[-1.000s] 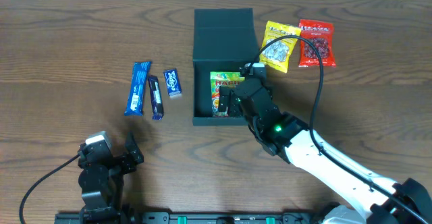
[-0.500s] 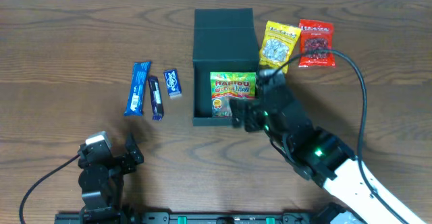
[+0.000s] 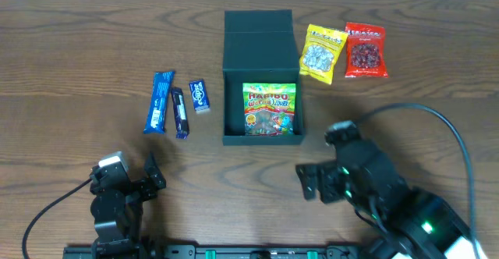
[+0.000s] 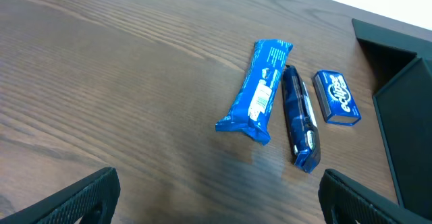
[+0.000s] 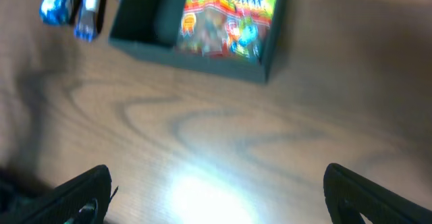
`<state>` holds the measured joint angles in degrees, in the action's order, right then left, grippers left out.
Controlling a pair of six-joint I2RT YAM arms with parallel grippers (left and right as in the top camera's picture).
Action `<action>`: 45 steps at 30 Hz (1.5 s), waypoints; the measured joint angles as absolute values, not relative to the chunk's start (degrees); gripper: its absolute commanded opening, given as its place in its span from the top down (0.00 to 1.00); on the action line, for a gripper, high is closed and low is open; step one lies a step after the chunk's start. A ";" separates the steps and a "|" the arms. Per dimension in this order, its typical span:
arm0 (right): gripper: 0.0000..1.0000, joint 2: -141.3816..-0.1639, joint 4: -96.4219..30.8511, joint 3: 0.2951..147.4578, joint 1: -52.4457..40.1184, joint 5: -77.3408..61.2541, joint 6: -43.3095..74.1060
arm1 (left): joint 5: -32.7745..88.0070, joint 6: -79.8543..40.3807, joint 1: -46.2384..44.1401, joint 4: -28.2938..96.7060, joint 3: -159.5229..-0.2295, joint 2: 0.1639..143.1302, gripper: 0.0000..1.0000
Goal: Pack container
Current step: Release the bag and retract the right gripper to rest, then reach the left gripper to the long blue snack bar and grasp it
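The dark green-black container (image 3: 257, 37) stands open at the table's middle, its flap lid folded back. A colourful Haribo packet (image 3: 270, 108) lies inside it. My right gripper (image 3: 306, 182) is open and empty, in front of the box and apart from it. In the right wrist view the gripper (image 5: 219, 197) hangs above bare wood, with the box (image 5: 189, 54) and the packet (image 5: 226, 15) ahead. My left gripper (image 3: 153, 175) is open and empty at the front left, also in the left wrist view (image 4: 216, 193).
A yellow packet (image 3: 323, 52) and a red packet (image 3: 365, 50) lie right of the box. A light blue bar (image 3: 159, 101), a dark blue bar (image 3: 180, 112) and a small blue packet (image 3: 199, 96) lie left of it, also in the left wrist view (image 4: 260, 92).
My right gripper has let go of the Haribo packet inside the box and pulled back toward the table's front. The left arm has not moved.
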<state>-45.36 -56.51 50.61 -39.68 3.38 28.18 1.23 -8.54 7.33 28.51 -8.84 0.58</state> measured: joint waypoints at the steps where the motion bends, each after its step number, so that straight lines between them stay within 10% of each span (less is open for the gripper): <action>1: 0.01 -43.35 -58.08 50.61 -39.68 3.16 28.18 | 1.23 -8.54 7.33 28.51 -8.84 0.58 0.05; 24: 0.01 -30.15 -59.64 50.61 -39.68 3.01 28.18 | 12.05 -18.46 7.33 8.99 -8.34 2.59 0.05; 45: 0.01 -30.24 -59.59 50.63 -39.68 3.20 28.18 | 8.56 -2.13 7.29 2.55 -38.68 66.72 0.05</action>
